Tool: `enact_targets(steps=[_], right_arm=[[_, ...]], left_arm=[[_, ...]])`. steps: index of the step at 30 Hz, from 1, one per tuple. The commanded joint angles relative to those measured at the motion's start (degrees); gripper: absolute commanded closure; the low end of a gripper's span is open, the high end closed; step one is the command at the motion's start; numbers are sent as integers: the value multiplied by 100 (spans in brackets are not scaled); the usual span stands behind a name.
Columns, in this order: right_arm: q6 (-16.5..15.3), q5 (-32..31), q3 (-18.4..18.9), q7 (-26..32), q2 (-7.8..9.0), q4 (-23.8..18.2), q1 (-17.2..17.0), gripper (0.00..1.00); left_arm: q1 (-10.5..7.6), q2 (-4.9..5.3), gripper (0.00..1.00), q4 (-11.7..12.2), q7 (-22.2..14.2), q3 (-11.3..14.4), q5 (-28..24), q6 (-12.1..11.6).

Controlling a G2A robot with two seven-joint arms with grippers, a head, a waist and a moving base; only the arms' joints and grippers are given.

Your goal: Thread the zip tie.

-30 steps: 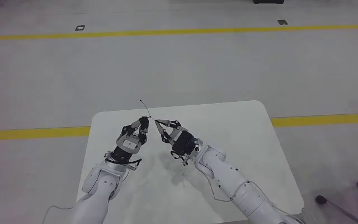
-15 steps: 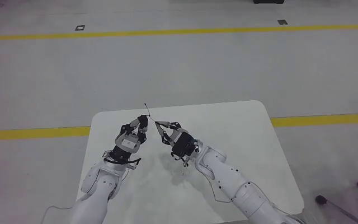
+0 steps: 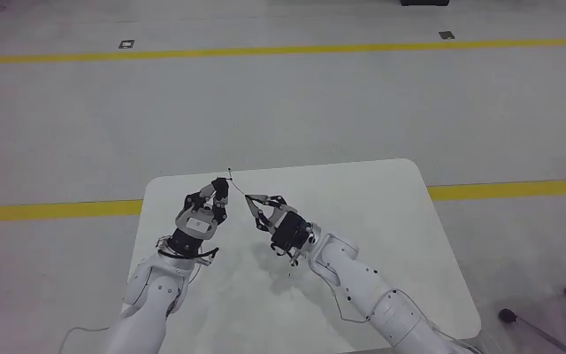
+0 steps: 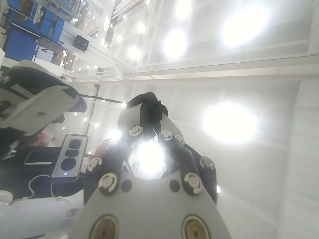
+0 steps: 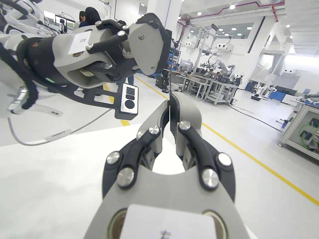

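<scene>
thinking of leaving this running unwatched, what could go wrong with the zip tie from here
The zip tie is a thin strand pinched only at the tips of the left gripper and right gripper; a small pull apart might slip it out of one pinch.
It is held in the air by the far edge of the table, so a dropped tie could land on the floor.
The grippers sit close together; a further approach could make them bump.
</scene>
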Motion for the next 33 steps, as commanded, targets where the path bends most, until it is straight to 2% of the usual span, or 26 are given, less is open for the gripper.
enact_targets(steps=[1,33], right_arm=[[1,0,-8,7,5,-7,-3,100],[14,0,-75,-1,50,-34,-38,100]], left_arm=[[12,0,100,-35,0,-14,-4,-11],[116,-3,100,-217,-8,-150,24,-131]])
